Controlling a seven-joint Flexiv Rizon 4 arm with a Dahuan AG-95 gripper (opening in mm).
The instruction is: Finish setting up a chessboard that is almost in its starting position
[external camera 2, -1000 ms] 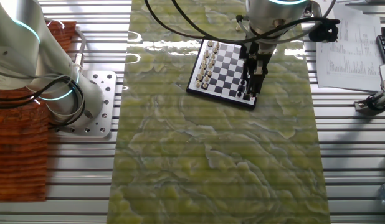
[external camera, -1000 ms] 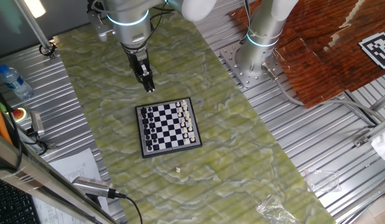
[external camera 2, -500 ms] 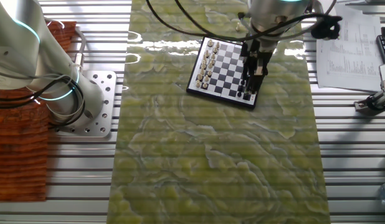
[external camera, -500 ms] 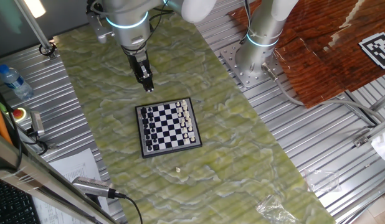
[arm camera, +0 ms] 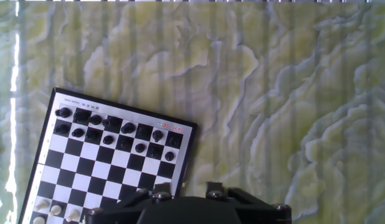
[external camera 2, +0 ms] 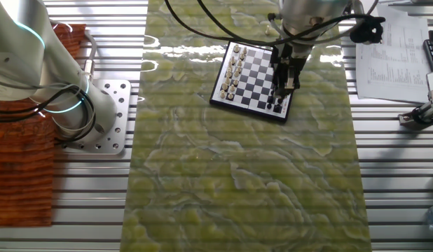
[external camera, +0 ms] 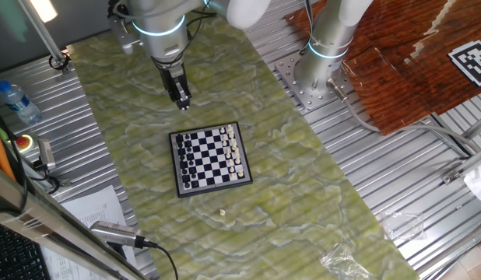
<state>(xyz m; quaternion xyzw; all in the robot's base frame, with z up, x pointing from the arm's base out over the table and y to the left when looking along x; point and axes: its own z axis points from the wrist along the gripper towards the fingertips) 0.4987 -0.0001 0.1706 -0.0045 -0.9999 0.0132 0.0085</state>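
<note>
The chessboard (external camera: pixel 210 159) lies in the middle of the green marbled mat, with dark pieces along its left side and cream pieces along its right. It also shows in the other fixed view (external camera 2: pixel 253 72) and at the lower left of the hand view (arm camera: pixel 111 162). One small cream piece (external camera: pixel 222 211) stands alone on the mat, in front of the board. My gripper (external camera: pixel 182 99) hangs above the mat just beyond the board's far edge. In the hand view its fingertips (arm camera: pixel 162 185) stand apart with nothing between them; the gripper (arm camera: pixel 187 186) is open and empty.
A second arm's base (external camera: pixel 314 78) stands on a metal plate to the right of the mat. A water bottle (external camera: pixel 13 101) and a red button (external camera: pixel 24 142) are at the left. Papers (external camera 2: pixel 392 56) lie beside the mat, and a plastic bag (external camera: pixel 342 257) at the front right.
My gripper has stayed where it was. The board and the loose cream piece have not moved.
</note>
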